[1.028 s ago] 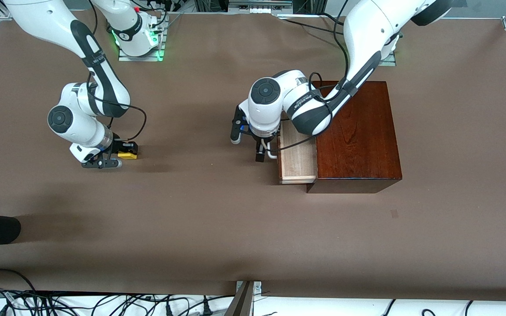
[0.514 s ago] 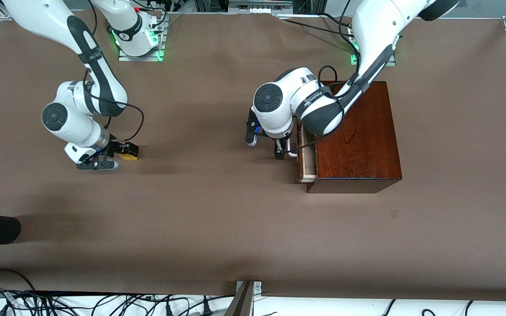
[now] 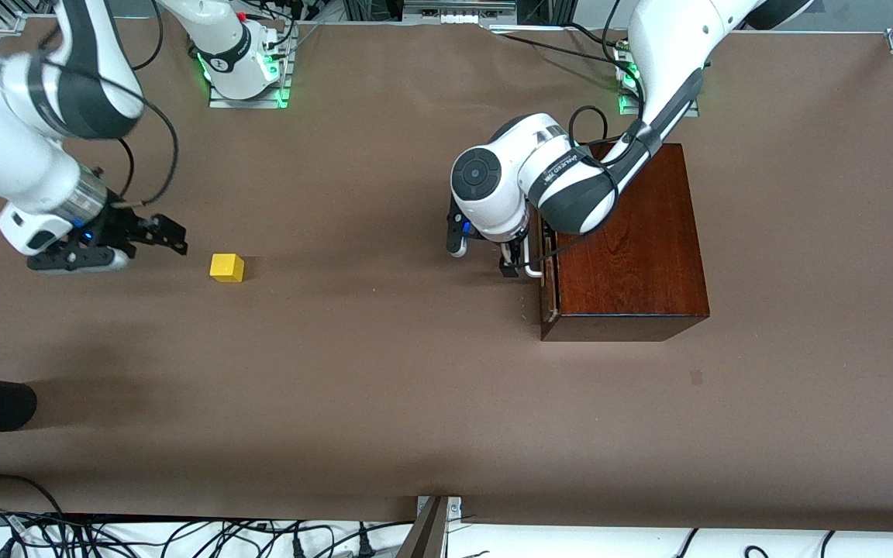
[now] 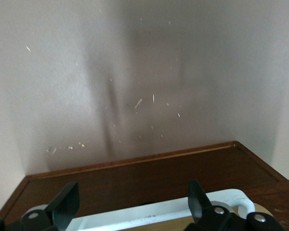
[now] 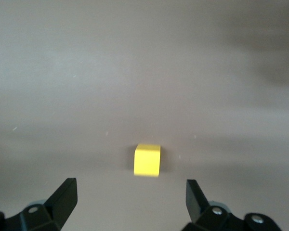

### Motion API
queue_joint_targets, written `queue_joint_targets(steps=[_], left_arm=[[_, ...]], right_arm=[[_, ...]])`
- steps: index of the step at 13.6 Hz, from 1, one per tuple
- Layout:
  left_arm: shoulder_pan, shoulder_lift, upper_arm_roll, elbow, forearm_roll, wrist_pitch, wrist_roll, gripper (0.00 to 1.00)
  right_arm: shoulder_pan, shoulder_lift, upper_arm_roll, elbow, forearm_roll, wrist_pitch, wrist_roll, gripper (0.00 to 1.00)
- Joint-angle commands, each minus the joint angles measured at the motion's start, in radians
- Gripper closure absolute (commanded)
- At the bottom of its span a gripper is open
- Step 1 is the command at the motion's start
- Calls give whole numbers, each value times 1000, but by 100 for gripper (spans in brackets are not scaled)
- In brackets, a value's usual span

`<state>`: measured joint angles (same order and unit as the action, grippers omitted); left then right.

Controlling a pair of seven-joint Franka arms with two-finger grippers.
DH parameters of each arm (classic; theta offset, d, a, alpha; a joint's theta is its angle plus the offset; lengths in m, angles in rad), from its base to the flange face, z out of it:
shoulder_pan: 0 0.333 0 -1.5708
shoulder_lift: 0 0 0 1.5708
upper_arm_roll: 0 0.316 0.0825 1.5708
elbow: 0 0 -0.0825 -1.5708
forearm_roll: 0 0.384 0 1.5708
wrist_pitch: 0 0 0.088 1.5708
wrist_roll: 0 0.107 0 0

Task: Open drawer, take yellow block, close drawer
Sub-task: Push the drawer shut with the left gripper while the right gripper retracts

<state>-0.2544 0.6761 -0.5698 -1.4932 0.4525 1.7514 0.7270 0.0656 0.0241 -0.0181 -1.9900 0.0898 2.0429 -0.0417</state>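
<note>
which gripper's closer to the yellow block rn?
Right. The right gripper is up beside the yellow block, jaws open and empty. The left gripper is at the drawer handle, toward the left arm's end.

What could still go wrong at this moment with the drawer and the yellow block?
1. The left gripper stands open around the drawer handle; pulling away crookedly might drag it open.
2. The yellow block lies loose on the table near the open right gripper; a careless sweep could knock it.

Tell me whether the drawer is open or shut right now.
Shut. In the front view the drawer front sits flush with the box, no pale tray showing. The left hand is at its white handle, fingers apart.
</note>
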Motion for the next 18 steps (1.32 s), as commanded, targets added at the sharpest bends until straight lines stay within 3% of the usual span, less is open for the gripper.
queue_joint_targets(steps=[1,3,7,12,16,18], left_arm=[[23,-18,1,4,14,-53,8,0],[27,-18,1,5,11,-52,8,0],[30,-20,-5,24,-15,-52,-24,0],[44,-101,-7,120,-259,-55,-413,0],[76,-158,1,240,-264,-194,-590,0],[171,-173,-8,257,-261,-254,-587,0]], right_arm=[[-13,-20,10,146,-15,-233,-4,0],[-13,-39,9,220,-16,-334,-6,0],[-13,-136,10,212,-48,-389,-3,0],[-12,-116,17,237,-91,-389,0,0],[-12,-109,13,249,-91,-392,-3,0],[-12,-99,10,251,-88,-377,-3,0]])
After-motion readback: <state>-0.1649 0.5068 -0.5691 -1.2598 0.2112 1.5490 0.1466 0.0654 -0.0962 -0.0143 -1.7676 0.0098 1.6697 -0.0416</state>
